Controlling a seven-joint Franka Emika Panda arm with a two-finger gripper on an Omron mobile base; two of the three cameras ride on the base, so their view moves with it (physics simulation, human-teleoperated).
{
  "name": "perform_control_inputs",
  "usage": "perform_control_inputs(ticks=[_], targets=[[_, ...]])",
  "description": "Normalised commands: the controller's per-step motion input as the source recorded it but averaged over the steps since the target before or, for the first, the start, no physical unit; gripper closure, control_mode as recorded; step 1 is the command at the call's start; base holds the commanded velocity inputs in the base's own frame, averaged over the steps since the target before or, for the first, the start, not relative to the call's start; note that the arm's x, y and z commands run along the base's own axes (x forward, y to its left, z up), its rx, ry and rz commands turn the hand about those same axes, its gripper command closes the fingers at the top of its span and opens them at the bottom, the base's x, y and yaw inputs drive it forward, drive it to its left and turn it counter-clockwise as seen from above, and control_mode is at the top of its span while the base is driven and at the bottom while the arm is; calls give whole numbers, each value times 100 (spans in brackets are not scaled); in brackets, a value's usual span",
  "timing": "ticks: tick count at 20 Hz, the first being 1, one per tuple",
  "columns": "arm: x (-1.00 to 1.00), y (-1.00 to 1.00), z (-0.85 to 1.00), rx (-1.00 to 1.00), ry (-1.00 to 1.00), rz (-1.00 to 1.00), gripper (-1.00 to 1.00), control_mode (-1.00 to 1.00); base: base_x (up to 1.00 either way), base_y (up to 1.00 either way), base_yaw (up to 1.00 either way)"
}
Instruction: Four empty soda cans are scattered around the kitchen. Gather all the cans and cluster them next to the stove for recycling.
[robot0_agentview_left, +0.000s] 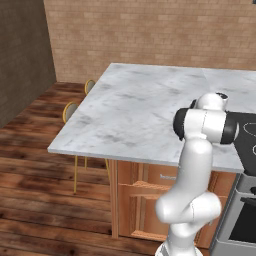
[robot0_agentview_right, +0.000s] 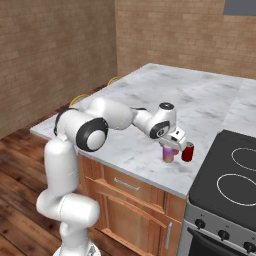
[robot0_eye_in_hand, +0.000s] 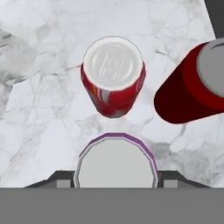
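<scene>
My gripper (robot0_agentview_right: 171, 148) reaches down over the marble counter (robot0_agentview_right: 165, 95), a little left of the stove (robot0_agentview_right: 235, 175). Its jaws are shut on a pink-purple soda can (robot0_agentview_right: 168, 156) that stands upright on the counter. In the hand view the same can (robot0_eye_in_hand: 116, 164) shows its grey top between the fingers of the gripper (robot0_eye_in_hand: 116, 183). A red can (robot0_agentview_right: 188, 152) stands just right of it, close to the stove's edge. The hand view shows two red cans beyond the held one: one (robot0_eye_in_hand: 113, 83) straight ahead and one (robot0_eye_in_hand: 192, 85) to the right.
The black cooktop (robot0_agentview_left: 248, 140) borders the counter on the right, and its corner (robot0_eye_in_hand: 216, 13) shows in the hand view. Two yellow-framed stools (robot0_agentview_left: 70, 112) stand at the island's left side. Wooden cabinets (robot0_agentview_right: 130, 200) sit below the counter's front edge.
</scene>
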Motion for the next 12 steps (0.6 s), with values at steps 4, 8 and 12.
perform_control_inputs(ticks=[4,8,12], targets=[[22,-8,-28,0,3,0,100,-100,0,0,0],[20,-12,-29,0,2,0,100,-100,0,0,0],[22,-9,-35,0,4,0,100,-100,0,0,0]])
